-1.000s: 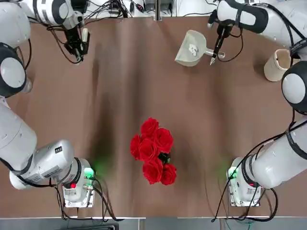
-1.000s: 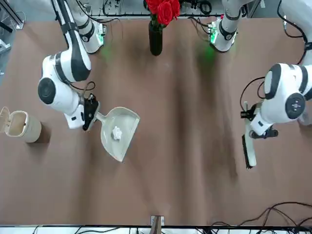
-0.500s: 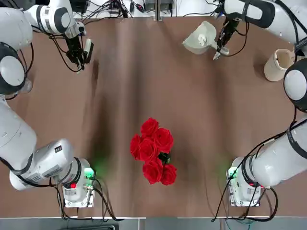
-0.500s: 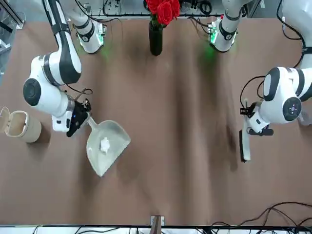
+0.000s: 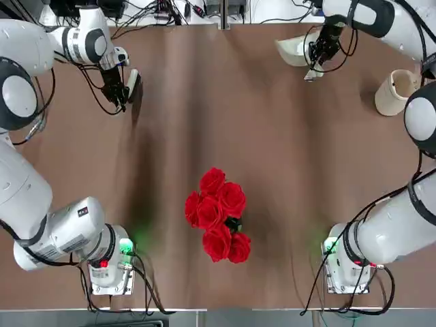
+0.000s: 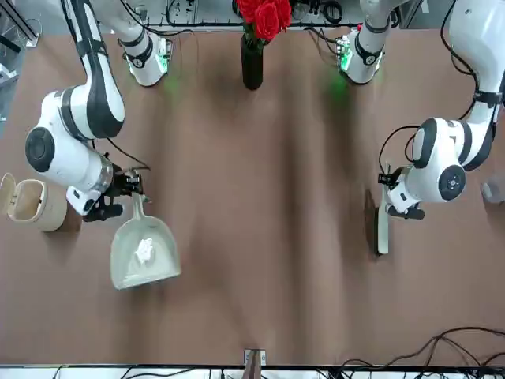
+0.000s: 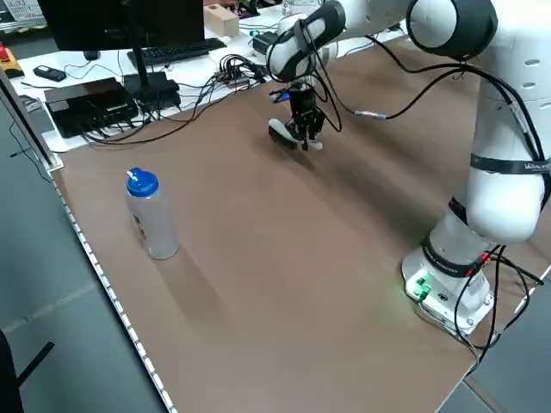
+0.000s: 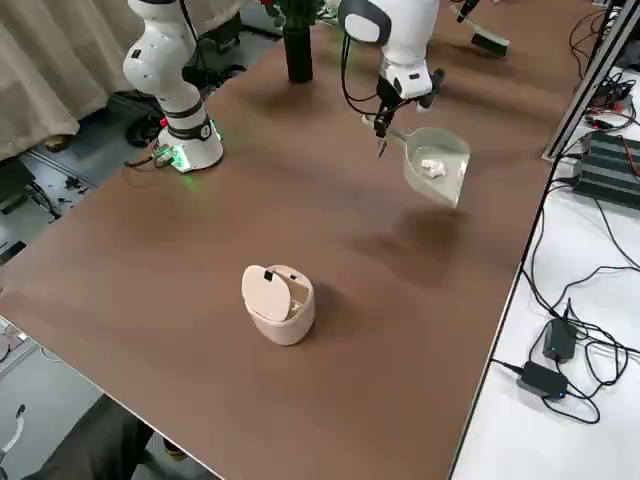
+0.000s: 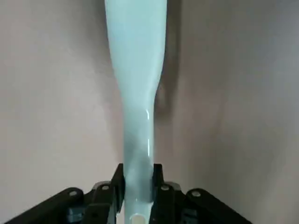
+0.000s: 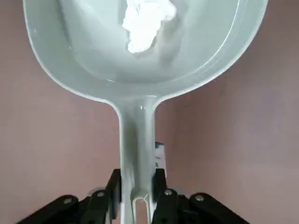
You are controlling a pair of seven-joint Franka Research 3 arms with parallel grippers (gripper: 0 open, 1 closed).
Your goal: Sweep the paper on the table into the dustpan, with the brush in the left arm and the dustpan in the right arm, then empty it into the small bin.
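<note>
The right gripper point(image 6: 132, 188) is clamped on the short handle of the dustpan point(image 6: 144, 251), both fingers pressed against the handle sides. The dustpan is held off the table point(image 6: 268, 237), scoop end pointing away from the robot toward the far table edge. The paper point(image 6: 144, 250), a small crumpled white wad, lies inside the scoop, near the middle of the pan floor; the right wrist view shows it resting against the pan's inner surface point(image 10: 145, 23).

The small bin point(image 6: 31, 204) stands on the table near the right arm, on the robot's right-hand side of the dustpan. Bin and dustpan are apart, not touching. The bin's flap lid is tipped up in the right side view point(image 8: 268, 292).

The left gripper point(image 6: 388, 204) is closed on the cream-white handle of the brush point(image 6: 382, 229). The brush extends from the gripper toward the far table edge, low over the table. Whether the bristles touch the surface cannot be determined.

A dark vase of red roses point(image 5: 218, 214) stands mid-table between the two arm bases, well apart from both tools. A clear bottle with a blue cap point(image 7: 150, 215) stands upright near the table's left edge.
</note>
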